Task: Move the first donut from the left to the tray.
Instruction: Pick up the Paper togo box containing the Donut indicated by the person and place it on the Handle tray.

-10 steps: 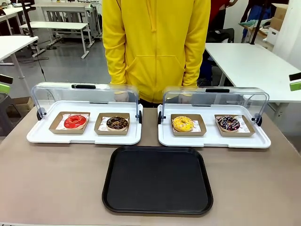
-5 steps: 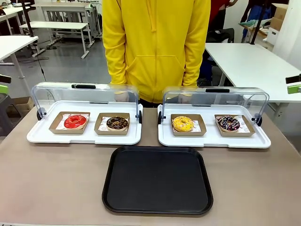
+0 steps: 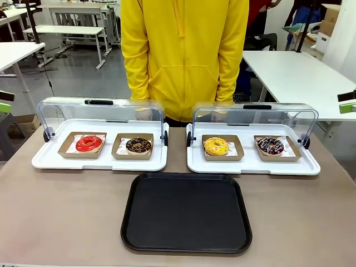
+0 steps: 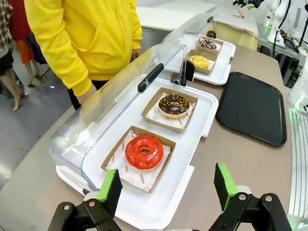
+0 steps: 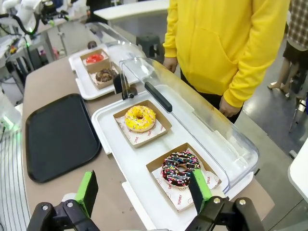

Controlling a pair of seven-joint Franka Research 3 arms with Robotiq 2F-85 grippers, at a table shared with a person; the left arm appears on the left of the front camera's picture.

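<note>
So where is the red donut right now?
In the front view the red donut sits at the left end of the left white display tray, next to the chocolate donut, beyond and left of the black tray.

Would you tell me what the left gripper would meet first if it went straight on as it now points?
Most likely the white display tray past the red donut, around the chocolate donut's box; depth is hard to judge.
</note>
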